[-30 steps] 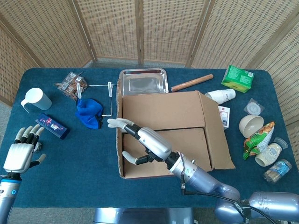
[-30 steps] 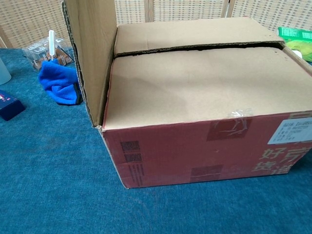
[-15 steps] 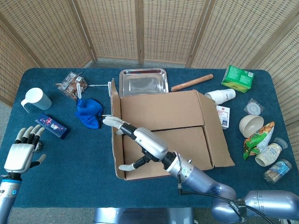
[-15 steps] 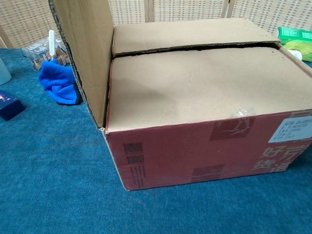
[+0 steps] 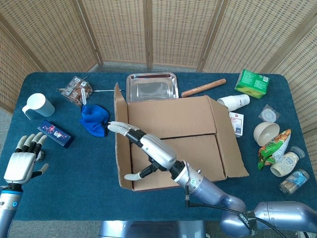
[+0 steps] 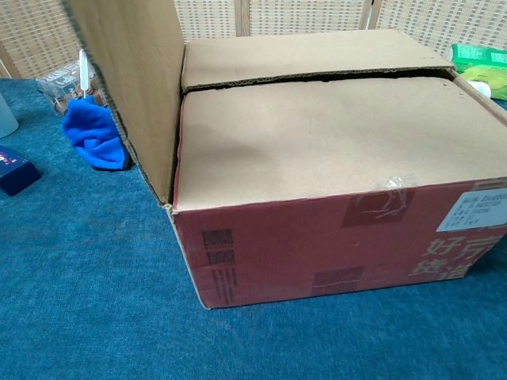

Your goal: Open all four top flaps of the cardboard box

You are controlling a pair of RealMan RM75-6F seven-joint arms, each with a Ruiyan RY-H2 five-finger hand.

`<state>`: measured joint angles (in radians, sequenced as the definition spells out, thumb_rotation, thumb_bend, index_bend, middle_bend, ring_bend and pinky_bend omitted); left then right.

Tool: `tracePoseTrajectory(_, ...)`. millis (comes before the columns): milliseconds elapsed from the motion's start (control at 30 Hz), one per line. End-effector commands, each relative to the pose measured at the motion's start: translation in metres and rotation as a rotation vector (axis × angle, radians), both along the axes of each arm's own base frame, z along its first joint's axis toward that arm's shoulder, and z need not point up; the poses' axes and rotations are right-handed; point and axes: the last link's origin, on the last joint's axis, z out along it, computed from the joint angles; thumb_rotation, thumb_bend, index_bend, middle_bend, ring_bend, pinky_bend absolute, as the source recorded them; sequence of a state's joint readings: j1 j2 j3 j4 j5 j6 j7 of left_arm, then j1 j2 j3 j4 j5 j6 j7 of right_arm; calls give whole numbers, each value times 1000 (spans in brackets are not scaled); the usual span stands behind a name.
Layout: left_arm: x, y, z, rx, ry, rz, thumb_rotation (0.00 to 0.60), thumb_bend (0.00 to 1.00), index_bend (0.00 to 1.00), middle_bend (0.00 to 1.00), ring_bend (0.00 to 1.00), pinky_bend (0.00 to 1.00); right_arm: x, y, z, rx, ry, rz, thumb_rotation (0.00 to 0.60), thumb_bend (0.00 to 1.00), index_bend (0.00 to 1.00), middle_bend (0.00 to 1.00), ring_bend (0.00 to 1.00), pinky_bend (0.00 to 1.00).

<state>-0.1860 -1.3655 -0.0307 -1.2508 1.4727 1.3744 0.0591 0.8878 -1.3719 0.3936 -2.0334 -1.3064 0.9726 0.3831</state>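
Note:
The cardboard box (image 5: 183, 129) sits mid-table, its red front (image 6: 333, 237) facing me in the chest view. Its two long top flaps (image 6: 333, 134) lie flat and closed, meeting at a seam across the top. The left side flap (image 5: 118, 134) (image 6: 131, 87) stands up, leaning outward. The right side flap (image 5: 232, 141) is folded out. My right hand (image 5: 143, 148) reaches across the box top with fingers spread, pressing against the inner face of the left flap. My left hand (image 5: 22, 161) hovers at the table's left edge, fingers apart, holding nothing.
Left of the box lie a blue cloth (image 5: 95, 119) (image 6: 93, 133), a dark blue packet (image 5: 54, 134), a white mug (image 5: 38, 105) and snack packs (image 5: 76, 89). A steel tray (image 5: 151, 87) and rolling pin (image 5: 203, 88) lie behind. Cups, bowl and packets crowd the right side (image 5: 270, 134).
My right hand has pushed the left side flap further outward to the left; it now leans away from the box. The left hand has stayed put.

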Motion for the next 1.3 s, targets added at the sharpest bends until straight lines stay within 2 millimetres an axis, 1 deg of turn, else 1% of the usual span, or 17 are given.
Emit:
tracePoseTrajectory(33,0,0,0,-1,1,0,600,65,0,0,0,0,0,1,0,-4,-3,-3,600,68,0,0,0,0)
tracePoseTrajectory(267,0,0,-1,-3,4,2,600,65,0,0,0,0,3,11,-6,-40,-11,13,600,69,0,0,0,0)
tracePoseTrajectory(467,0,-1,-1,-2,5,1,600,63,0,0,0,0,6,16,-11,-18,-9,16,600,70,0,0,0,1)
tracePoseTrajectory(600,-1,0,-2,-3,9,2,600,65,0,0,0,0,6,24,-17,29,10,29,600,70,0,0,0,28)
tracePoseTrajectory(733,-1,-1,-1,-1,9,1,600,64,0,0,0,0,4,22,-19,34,27,33,600,70,0,0,0,58)
tracePoseTrajectory(867,-1,0,-1,-1,8,3,600,65,0,0,0,0,1,18,-19,45,33,23,600,77,0,0,4,59)
tracePoseTrajectory(1033,-1,0,-2,-2,10,3,600,64,0,0,0,0,-4,13,-19,58,39,9,600,126,0,0,110,59)
tracePoseTrajectory(1133,-1,0,-2,-1,11,4,600,64,0,0,0,0,-5,11,-19,78,44,3,600,144,0,6,120,59)
tracePoseTrajectory(1200,-1,0,-2,-1,11,4,600,65,0,0,0,0,-6,10,-18,89,48,1,600,145,0,70,110,56)
tracePoseTrajectory(1267,-1,0,-2,-1,12,4,600,65,0,0,0,0,-7,9,-18,95,52,-1,600,149,0,235,86,36)
tracePoseTrajectory(1300,-1,0,-2,-1,12,4,600,65,0,0,0,0,-8,8,-18,99,56,-2,600,153,0,286,77,26)
